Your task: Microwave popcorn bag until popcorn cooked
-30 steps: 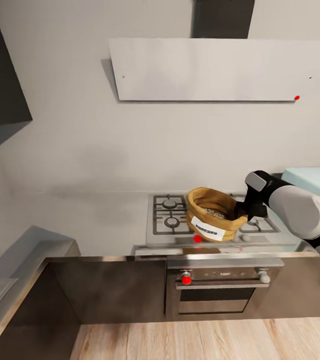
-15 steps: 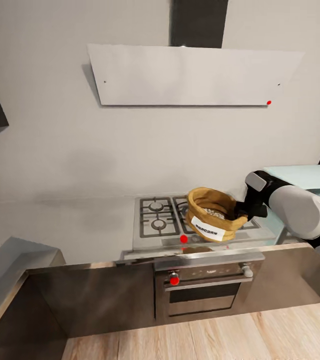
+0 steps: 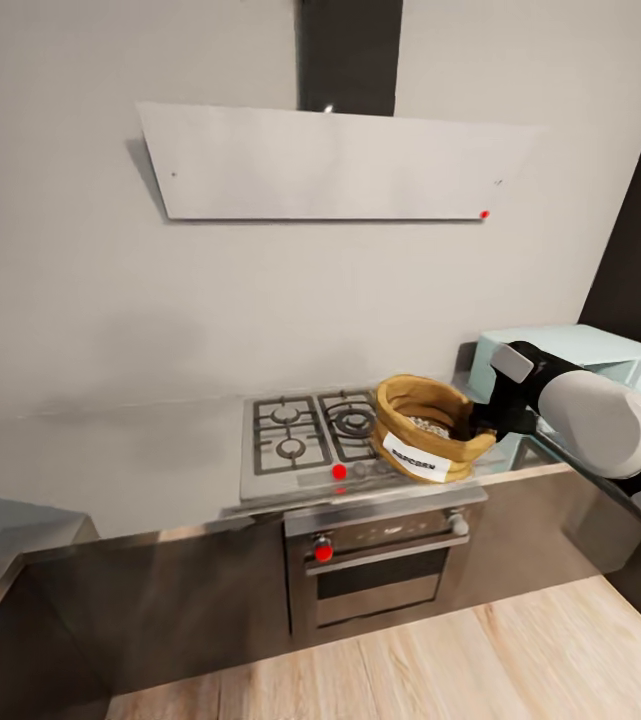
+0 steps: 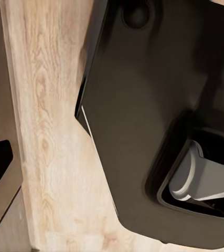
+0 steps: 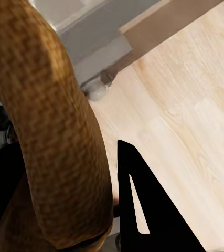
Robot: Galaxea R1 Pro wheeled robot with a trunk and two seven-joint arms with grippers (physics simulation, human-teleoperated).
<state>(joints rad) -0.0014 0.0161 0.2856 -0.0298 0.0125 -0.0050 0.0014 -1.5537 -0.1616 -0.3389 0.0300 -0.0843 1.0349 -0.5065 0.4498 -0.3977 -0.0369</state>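
Right gripper [image 3: 478,420] closed on the rolled rim of the popcorn bag [image 3: 422,440], which hangs in the air before the gas hob [image 3: 305,435], left of the microwave [image 3: 600,352]. The burlap sack looks soft and light, and the popcorn [image 3: 426,425] lies loose inside; the rim is judged the firmest hold. Keep it upright. Left gripper state cannot be told.

The popcorn bag [image 3: 422,441] hides the right gripper's fingers and part of the hob [image 3: 310,428] behind it. Its label text is a little blurred but reads "POPCORN".
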